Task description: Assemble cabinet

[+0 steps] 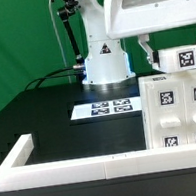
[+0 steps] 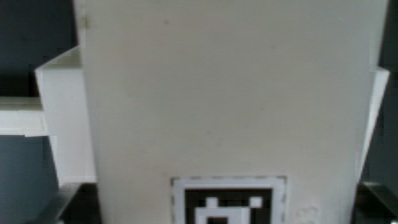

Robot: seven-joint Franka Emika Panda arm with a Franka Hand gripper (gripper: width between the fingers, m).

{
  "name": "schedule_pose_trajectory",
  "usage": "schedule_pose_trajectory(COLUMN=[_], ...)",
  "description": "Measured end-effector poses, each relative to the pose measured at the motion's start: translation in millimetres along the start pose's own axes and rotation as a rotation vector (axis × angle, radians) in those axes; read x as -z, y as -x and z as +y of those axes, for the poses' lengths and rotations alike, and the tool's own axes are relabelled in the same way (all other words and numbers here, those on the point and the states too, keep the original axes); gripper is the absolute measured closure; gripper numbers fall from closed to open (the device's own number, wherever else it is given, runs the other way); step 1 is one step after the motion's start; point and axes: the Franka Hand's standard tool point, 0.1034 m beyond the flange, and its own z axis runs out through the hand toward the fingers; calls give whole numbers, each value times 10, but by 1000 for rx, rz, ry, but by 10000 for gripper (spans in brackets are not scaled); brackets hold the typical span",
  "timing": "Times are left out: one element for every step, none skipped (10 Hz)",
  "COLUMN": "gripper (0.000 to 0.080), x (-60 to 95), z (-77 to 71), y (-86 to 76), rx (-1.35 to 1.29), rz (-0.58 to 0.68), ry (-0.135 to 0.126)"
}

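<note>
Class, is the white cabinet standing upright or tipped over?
Upright: the cabinet shows vertical side edges and level rows of tags. Its base is hidden behind the border rail.

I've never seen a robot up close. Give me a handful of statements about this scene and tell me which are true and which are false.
1. The table is black. True.
2. The backdrop behind the robot is red. False: it is green.
3. The marker board lies flat on the table in front of the robot's base. True.
4. The cabinet stands at the exterior view's left. False: it stands at the exterior view's right.
5. The cabinet carries black-and-white square tags. True.
6. The low white rail is stacked on top of the cabinet. False: it lies on the table along the near edge.
</note>
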Motion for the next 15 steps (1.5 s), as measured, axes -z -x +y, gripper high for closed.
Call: schedule_pose_trajectory(gripper=[238,238,238,238,238,238,238,238,238,238,238,238,238,238,238], x=[0,1,2,3,2,4,4,4,3,2,2,5,8,12,13], z=[-19,-54,-51,-52,-51,-54,-54,-53,-51,-54,-55,-68,-82,-94,-98], y=[1,34,44,41,43,43,38,37,37,38,38,38,38,36,35], rx=[-124,-271,-373,-475,-568,-666,-756,-830,-858,-961,-1008,-1116,-1206,-1299,-1394], rz=[10,22,32,37,44,49,50,47,47,43,42,36,34,27,18], ry=[-2,-6,-11,-14,-19,-24,-30,-37,-38,-43,-45,-54,-57,-67,-76])
